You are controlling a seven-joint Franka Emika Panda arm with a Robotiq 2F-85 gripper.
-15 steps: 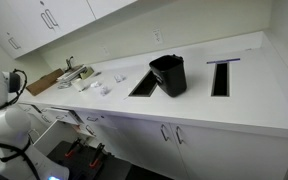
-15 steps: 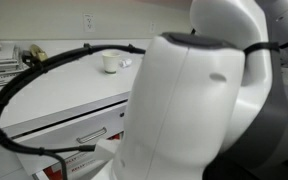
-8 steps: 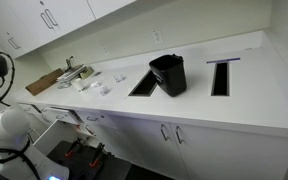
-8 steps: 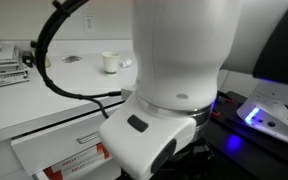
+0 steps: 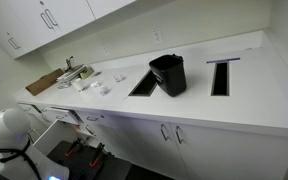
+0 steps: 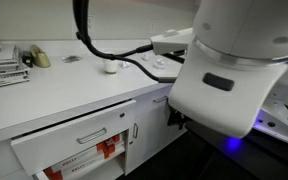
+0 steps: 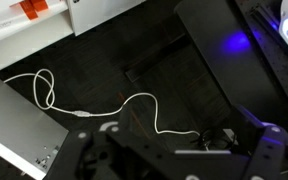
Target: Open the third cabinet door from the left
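White base-cabinet doors run under the counter; two closed ones meet at paired silver handles (image 5: pixel 171 133). I cannot tell which is the third cabinet door from the left, because my white arm (image 5: pixel 6 125) hides the left end. In an exterior view a closed door with a slim vertical handle (image 6: pixel 136 132) stands beside a pulled-out drawer front (image 6: pixel 74 140). My arm (image 6: pixel 234 70) fills the right of that view. In the wrist view my gripper (image 7: pixel 169 152) is a dark shape over the dark floor, and its jaws are not clear.
A black bin (image 5: pixel 168 74) stands on the white counter (image 5: pixel 234 95) beside two rectangular cutouts. Small items and a cup (image 6: pixel 111 65) lie on the counter. A white cable (image 7: pixel 54 100) lies on the floor. A device glows blue (image 7: pixel 239 42).
My arm has swung right in one exterior view, uncovering the counter, drawer and door handle. In the other view my upper arm has left the left edge.
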